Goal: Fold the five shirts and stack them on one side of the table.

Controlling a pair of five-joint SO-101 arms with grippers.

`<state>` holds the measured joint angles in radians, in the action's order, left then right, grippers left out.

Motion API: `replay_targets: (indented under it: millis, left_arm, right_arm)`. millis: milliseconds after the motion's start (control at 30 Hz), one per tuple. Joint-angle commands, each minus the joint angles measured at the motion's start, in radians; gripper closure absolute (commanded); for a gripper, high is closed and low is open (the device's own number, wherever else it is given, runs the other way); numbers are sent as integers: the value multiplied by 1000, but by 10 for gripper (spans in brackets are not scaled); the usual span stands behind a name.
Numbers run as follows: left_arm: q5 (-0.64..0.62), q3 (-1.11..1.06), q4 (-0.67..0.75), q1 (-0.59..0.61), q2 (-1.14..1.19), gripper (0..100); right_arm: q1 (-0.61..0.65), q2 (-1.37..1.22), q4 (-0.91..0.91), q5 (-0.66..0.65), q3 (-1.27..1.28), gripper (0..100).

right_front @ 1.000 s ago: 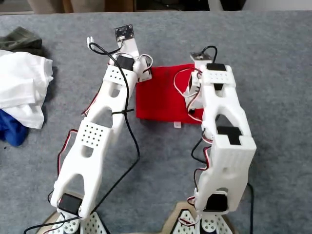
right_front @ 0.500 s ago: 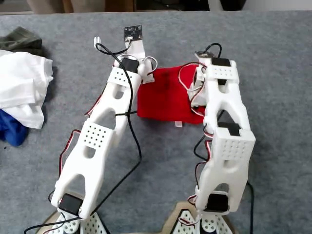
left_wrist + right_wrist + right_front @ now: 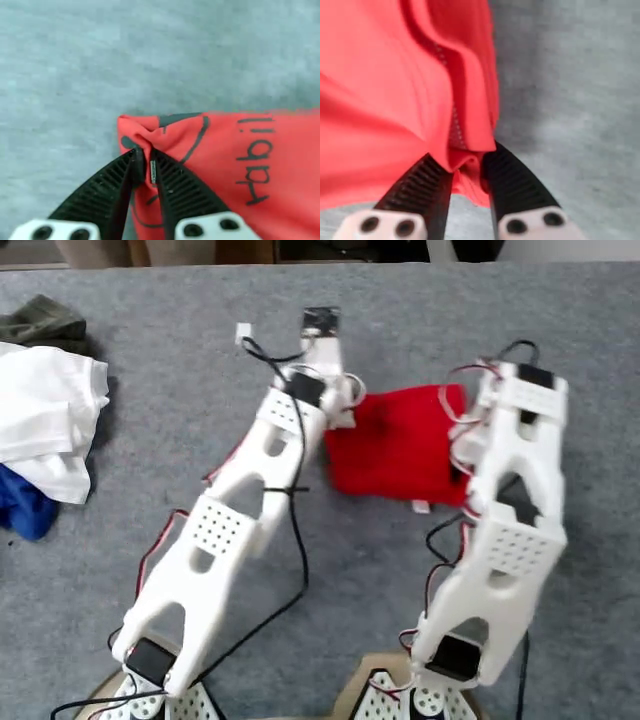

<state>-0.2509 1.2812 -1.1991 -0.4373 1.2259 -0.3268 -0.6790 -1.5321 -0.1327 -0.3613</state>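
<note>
A folded red shirt (image 3: 400,445) lies on the grey table between the two arms, right of centre. My left gripper (image 3: 145,167) is shut on the red shirt (image 3: 225,160) at its left corner, pinching a fold of cloth beside dark print. At the opposite side, my right gripper (image 3: 465,167) is shut on the red shirt (image 3: 380,90), pinching its layered edge. In the high view the left gripper (image 3: 345,415) sits at the shirt's left edge and the right arm (image 3: 515,440) covers the shirt's right edge.
A crumpled white shirt (image 3: 45,420) lies at the left side, with a blue shirt (image 3: 22,505) under its near edge and a dark green shirt (image 3: 40,320) behind it. Grey table surface (image 3: 150,390) lies open between that pile and the arms.
Both arms have swung to the right, dragging the red shirt with them across the table. Both grippers have closed on the shirt.
</note>
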Motion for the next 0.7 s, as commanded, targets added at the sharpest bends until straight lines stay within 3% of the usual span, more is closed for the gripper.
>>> replay_targets:
  millis: [0,267,500,667]
  left_arm:
    - [2,46,15,-64,-68,982]
    - [-61,216,15,-222,-61,982]
    - [-61,222,11,-390,-59,982]
    - [-61,221,20,-489,-59,982]
  right_arm:
    - [-124,131,-15,-49,44,995]
    - [-321,403,8,-190,320,995]
    - [-568,607,132,-367,607,995]
    - [-762,645,176,-480,667,995]
